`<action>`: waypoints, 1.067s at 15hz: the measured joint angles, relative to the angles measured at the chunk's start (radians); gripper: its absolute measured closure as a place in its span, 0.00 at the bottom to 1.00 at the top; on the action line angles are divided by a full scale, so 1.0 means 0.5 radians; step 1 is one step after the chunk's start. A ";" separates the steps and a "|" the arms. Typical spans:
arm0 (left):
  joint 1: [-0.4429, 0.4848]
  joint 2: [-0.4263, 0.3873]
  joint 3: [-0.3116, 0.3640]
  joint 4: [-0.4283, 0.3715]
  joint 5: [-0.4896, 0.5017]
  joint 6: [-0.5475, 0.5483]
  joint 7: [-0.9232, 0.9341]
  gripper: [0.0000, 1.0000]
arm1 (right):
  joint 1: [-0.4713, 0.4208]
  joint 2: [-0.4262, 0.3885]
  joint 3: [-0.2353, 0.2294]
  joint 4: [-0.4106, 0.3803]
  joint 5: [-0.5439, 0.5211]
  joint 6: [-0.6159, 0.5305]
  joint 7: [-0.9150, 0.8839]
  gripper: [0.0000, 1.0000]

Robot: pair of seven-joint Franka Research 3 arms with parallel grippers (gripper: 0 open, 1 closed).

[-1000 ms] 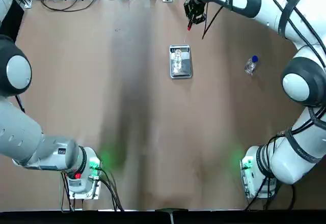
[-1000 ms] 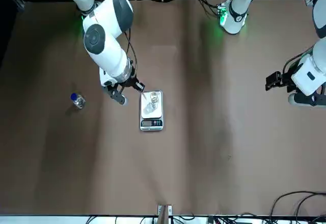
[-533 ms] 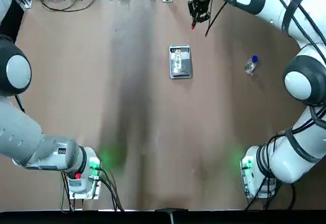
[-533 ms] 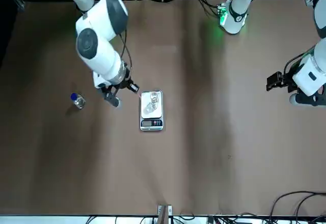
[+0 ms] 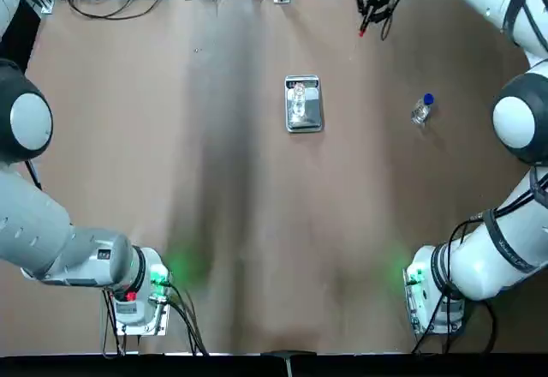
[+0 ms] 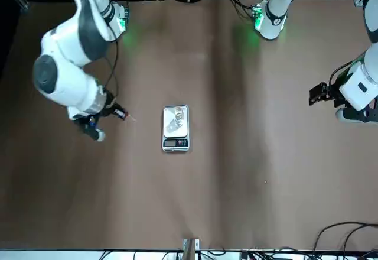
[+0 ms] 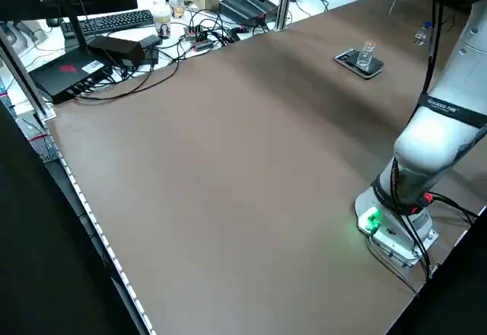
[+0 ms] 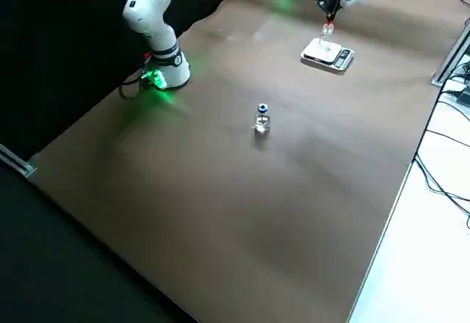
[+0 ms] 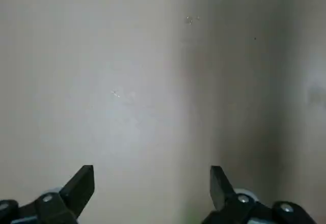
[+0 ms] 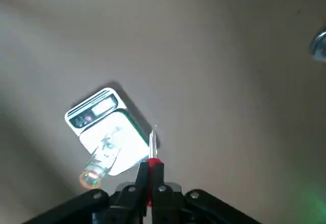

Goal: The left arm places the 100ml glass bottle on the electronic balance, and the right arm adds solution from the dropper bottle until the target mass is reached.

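Two arms worked at one bench (image 5: 240, 223), each with one pincer: the right pincer (image 5: 366, 13) and the left pincer (image 9: 152, 183). One balance (image 5: 303, 103) was there, carrying one glass bottle (image 5: 298, 99). One dropper bottle (image 5: 421, 110) stood apart from it. One red-bulbed dropper (image 10: 152, 158) sat pinched in the right pincer.

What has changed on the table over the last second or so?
The right gripper, its fingers shut on the red-bulbed dropper, swung away from the glass bottle on the electronic balance, toward the robot's right, where the blue-collared dropper bottle stands. That bottle, the glass bottle and the balance stayed put. The left gripper stayed parked, open.
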 joint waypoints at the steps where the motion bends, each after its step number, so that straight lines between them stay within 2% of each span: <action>1: 0.002 -0.005 0.000 0.000 0.000 0.000 0.000 0.00 | -0.047 -0.005 -0.001 0.000 -0.029 -0.037 -0.061 0.95; 7: 0.011 -0.033 0.001 0.001 0.000 0.000 0.000 0.00 | -0.295 -0.055 -0.002 0.000 -0.197 -0.252 -0.426 0.95; 16: 0.005 -0.034 -0.001 0.001 0.000 0.000 0.000 0.00 | -0.688 -0.080 -0.003 -0.038 -0.286 -0.333 -1.036 0.95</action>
